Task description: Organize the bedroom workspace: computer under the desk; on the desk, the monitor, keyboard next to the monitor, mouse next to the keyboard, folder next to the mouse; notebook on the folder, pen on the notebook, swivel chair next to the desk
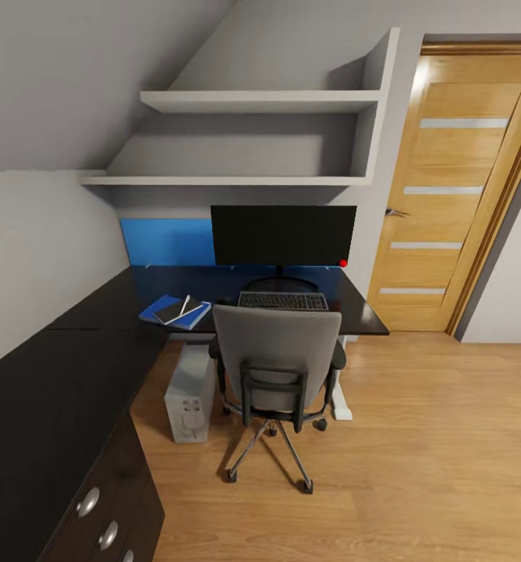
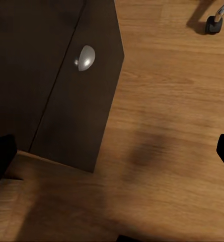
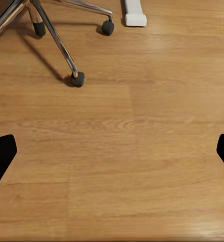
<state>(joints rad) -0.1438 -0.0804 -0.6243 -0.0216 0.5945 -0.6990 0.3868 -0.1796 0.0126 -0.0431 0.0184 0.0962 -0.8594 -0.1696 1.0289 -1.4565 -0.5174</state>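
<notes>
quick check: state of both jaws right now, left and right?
Left gripper: open, holding nothing, above the wood floor beside the black cabinet.
Right gripper: open, holding nothing, above bare floor.

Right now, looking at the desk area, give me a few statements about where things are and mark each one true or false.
1. The folder lies on the desk. True.
2. The computer stands on top of the desk. False: it stands on the floor under the desk.
3. The keyboard lies in front of the monitor. True.
4. The swivel chair has the folder on its seat. False: the folder is on the desk, with the notebook on it.
5. Both grippers hold something. False: their fingers are spread over bare floor.
</notes>
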